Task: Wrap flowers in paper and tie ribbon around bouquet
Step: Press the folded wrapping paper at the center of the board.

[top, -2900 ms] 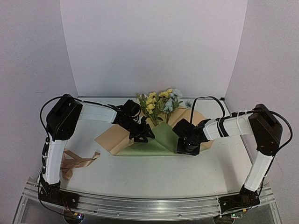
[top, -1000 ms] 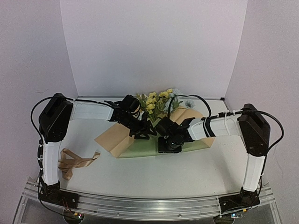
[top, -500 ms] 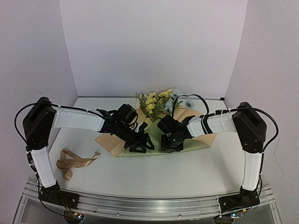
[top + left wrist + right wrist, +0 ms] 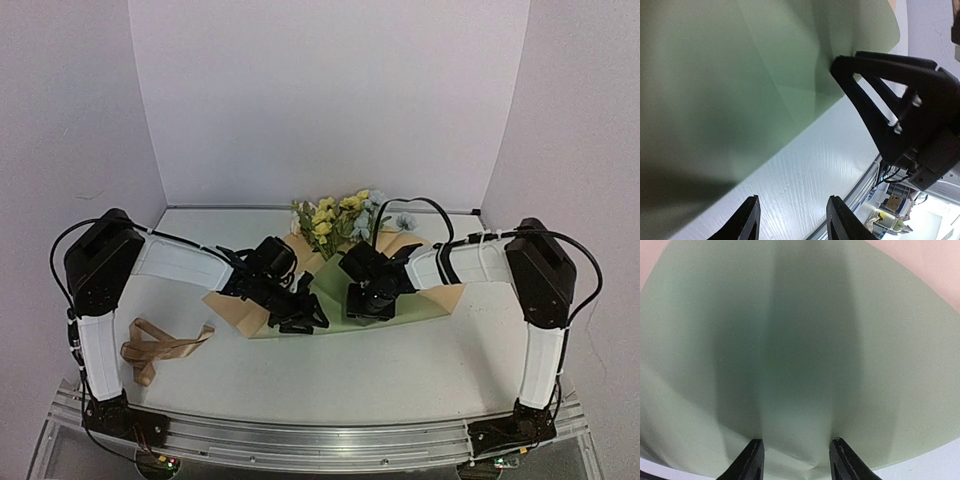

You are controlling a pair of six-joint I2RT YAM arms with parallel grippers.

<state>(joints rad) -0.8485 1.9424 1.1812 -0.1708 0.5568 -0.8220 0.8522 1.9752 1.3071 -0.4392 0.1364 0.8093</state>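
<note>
Now right gripper (image 4: pixel 366 312) has moved left over the paper (image 4: pixel 335 297)

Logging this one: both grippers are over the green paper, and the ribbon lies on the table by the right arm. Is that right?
Not quite. The ribbon lies by the left arm, left of the paper, as the top external view shows. The left gripper and the right gripper are indeed over the green paper.
</note>
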